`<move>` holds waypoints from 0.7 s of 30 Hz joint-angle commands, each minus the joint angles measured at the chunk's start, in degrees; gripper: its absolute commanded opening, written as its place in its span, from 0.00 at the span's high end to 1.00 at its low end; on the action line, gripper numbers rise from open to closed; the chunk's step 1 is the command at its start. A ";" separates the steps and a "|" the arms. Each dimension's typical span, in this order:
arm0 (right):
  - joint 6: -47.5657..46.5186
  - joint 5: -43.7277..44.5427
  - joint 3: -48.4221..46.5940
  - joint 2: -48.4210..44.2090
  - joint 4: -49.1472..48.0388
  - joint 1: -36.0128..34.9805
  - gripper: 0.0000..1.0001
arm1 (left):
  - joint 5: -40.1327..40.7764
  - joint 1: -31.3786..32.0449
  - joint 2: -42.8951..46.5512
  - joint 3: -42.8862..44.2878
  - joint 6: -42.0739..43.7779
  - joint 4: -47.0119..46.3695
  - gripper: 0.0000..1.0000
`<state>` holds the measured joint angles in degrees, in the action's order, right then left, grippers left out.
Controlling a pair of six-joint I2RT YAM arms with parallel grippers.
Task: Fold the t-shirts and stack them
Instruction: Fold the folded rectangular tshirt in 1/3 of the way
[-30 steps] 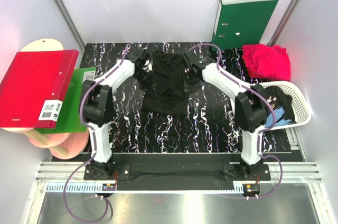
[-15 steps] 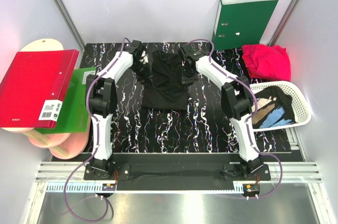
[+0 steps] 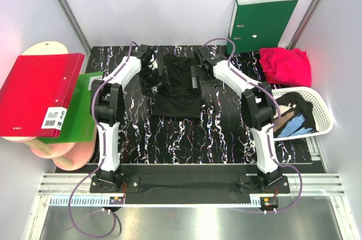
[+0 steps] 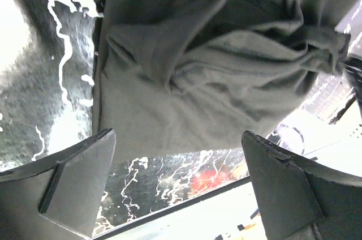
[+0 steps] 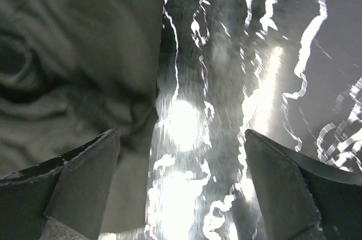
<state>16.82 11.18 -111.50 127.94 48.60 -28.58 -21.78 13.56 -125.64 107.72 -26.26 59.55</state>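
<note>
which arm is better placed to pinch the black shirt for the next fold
Left, probably. The left fingers are open with a bunched fold of the black t-shirt spanning the gap at their tips. The right fingers, also open, frame mostly bare table, with the shirt edge beside only one finger.

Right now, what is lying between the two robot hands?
The black t-shirt lies spread between the left gripper and the right gripper, both open at its sides. The top view shows this best.

Black tee rumpled, partly folded, lying at 12 o'clock; crimson-pink tee bunched at 2 o'clock; blue-printed black tee crumpled at 3 o'clock
</note>
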 commanded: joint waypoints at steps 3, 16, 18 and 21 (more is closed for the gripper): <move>0.76 -10.94 9.28 -15.26 -11.50 0.19 0.76 | -0.90 0.06 9.89 -6.99 2.44 -3.21 0.17; 1.73 -43.95 -1.06 1.85 -3.78 0.28 1.00 | 1.74 -1.17 10.42 -14.21 2.62 -3.04 1.00; 1.20 -43.88 -3.36 3.80 -2.11 0.19 1.00 | 2.27 -1.61 10.42 -14.73 2.62 -3.04 1.00; 0.67 -43.26 -6.79 6.44 -0.70 0.28 1.00 | 2.97 -1.87 10.33 -15.26 2.53 -3.04 1.00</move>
<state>18.70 -28.38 -112.22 133.40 44.12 -28.38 -20.71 12.47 -116.42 93.08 -24.36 57.30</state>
